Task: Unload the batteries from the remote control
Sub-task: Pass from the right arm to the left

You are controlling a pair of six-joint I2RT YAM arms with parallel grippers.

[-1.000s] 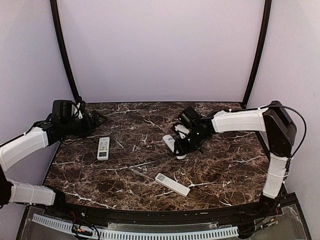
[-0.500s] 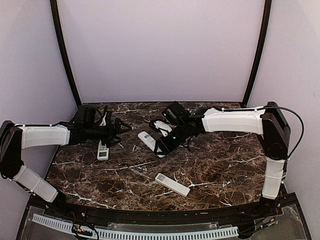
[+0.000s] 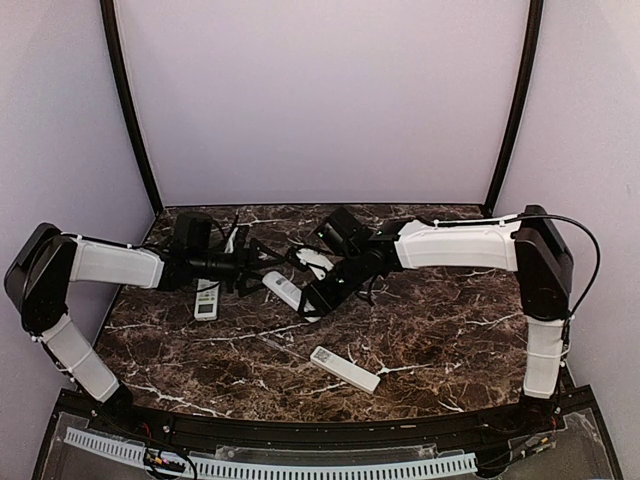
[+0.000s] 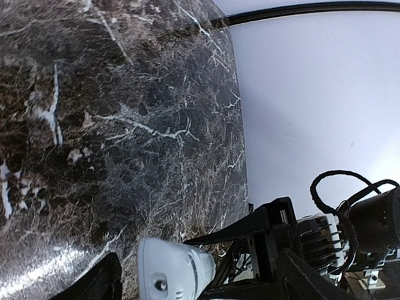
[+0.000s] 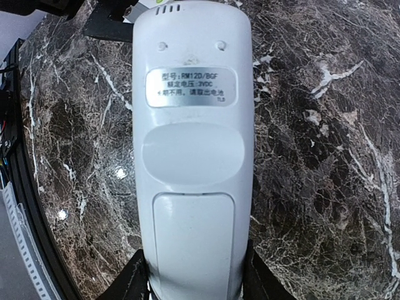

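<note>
My right gripper (image 3: 322, 296) is shut on one end of a white remote control (image 3: 284, 290) and holds it just above the table, left of centre. In the right wrist view the remote control (image 5: 190, 125) shows its back, with a silver label and the battery cover (image 5: 194, 244) closed, between my right gripper's (image 5: 194, 289) black fingers (image 5: 135, 281). The batteries are hidden inside. My left gripper (image 3: 262, 270) is open at the remote's far end. In the left wrist view that rounded end (image 4: 175, 272) sits between the left gripper's (image 4: 197, 282) spread fingers, not touched.
A second white remote (image 3: 207, 297) lies buttons-up on the marble table (image 3: 450, 320), under the left arm. A third, slim white remote (image 3: 345, 369) lies near the front edge. Walls close the table on the left, back and right.
The left arm swung in from the far left to the held remote. The right arm carried the remote leftward to meet it. The left jaws narrowed slightly.
</note>
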